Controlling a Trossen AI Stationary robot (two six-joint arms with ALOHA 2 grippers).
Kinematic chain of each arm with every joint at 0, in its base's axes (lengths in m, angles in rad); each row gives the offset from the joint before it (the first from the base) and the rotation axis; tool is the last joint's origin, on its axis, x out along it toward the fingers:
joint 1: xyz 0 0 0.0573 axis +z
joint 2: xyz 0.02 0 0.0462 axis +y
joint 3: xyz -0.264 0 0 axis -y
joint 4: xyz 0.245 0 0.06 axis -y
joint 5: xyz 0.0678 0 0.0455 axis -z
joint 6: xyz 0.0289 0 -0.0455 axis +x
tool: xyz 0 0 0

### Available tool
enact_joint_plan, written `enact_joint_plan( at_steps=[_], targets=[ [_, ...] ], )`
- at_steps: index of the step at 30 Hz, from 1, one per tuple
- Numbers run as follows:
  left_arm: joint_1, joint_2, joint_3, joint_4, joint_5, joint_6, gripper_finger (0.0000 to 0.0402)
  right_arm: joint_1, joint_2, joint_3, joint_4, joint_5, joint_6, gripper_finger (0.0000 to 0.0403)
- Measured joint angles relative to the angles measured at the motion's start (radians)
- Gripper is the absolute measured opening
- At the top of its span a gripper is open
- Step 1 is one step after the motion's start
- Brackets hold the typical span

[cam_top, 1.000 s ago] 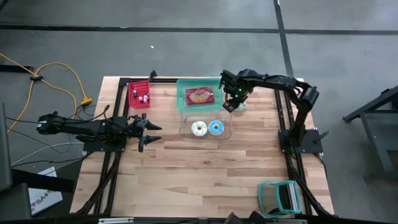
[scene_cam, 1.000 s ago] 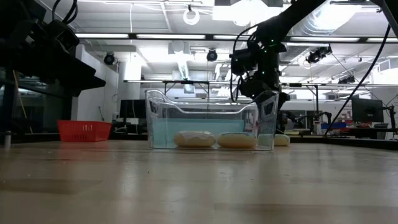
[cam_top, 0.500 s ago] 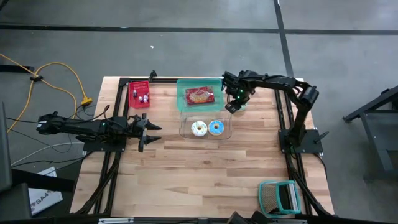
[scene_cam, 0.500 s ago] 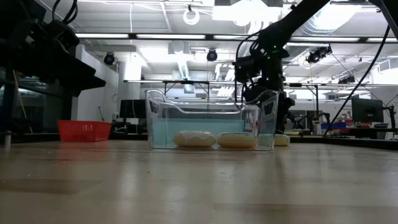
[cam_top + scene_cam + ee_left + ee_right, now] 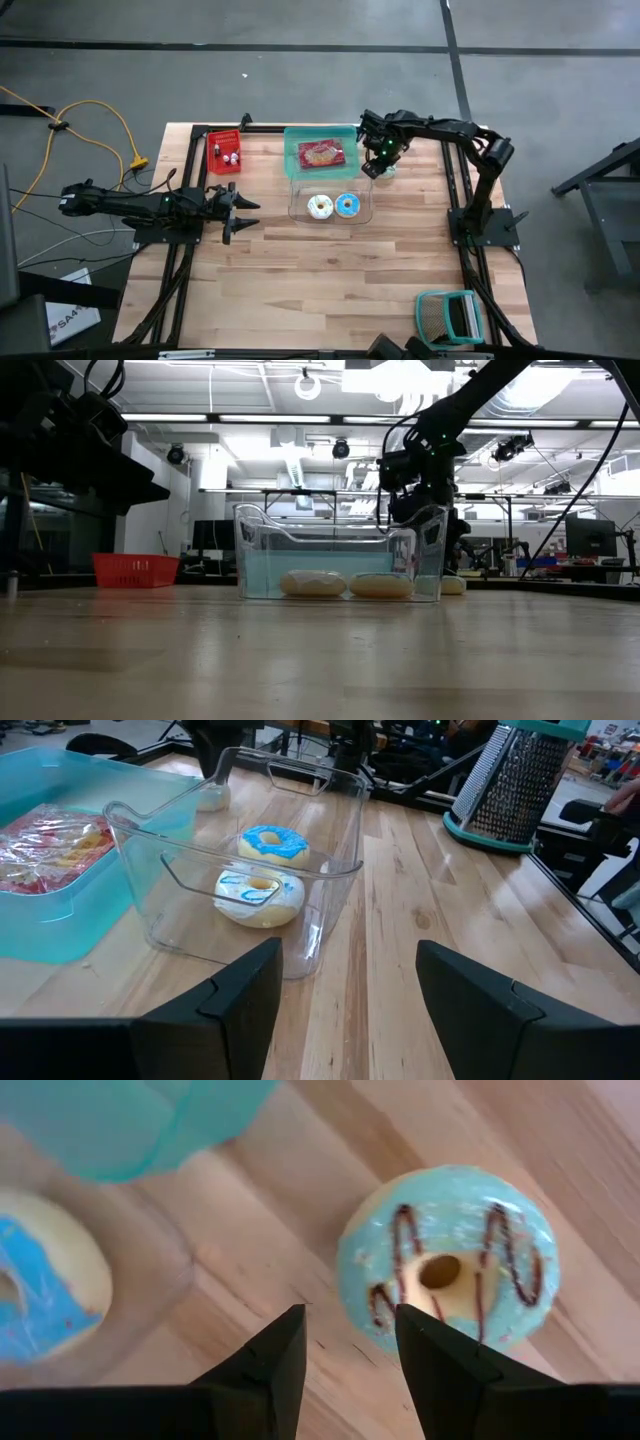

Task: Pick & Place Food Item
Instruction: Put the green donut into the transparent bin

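A doughnut with pale blue icing and dark stripes lies flat on the wooden table, just right of a clear bin; it also shows as the doughnut behind the bin. My right gripper hangs above the table beside it, pointing down, open, with only bare wood between its fingers. Two other doughnuts, one white and one blue, lie in the bin. My left gripper waits open at the table's left.
A teal tray with a wrapped food packet stands behind the bin. A red basket sits at the far left. A teal-framed grater stands at the near right. Bare wood lies in front of the bin.
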Motion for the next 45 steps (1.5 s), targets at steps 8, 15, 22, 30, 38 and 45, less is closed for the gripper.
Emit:
enact_joint_plan(
  at_steps=[8,15,22,30,38,45],
  targets=[
    [0.000,0.000,0.000,0.000,0.000,0.000,0.0225,-0.012,0.000,0.000,0.001,0.010,0.184,0.0144],
    [0.000,0.000,0.000,0.000,0.000,0.000,0.0225,-0.012,0.000,0.000,0.025,0.010,0.326,0.0144],
    [0.000,0.000,0.000,0.000,0.000,0.000,0.0225,-0.012,0.000,0.001,0.052,0.013,0.351,0.0144],
    [0.000,0.000,0.000,0.000,0.000,0.000,0.0225,-0.012,0.000,0.001,0.052,0.044,0.368,0.0144],
    [0.000,0.000,0.000,0.000,0.000,0.000,0.0225,-0.011,0.000,0.001,0.055,0.052,0.339,0.0149],
    [0.000,0.000,0.000,0.000,0.000,0.000,0.0225,-0.004,0.000,0.001,0.058,0.057,0.339,0.0195]
  ],
)
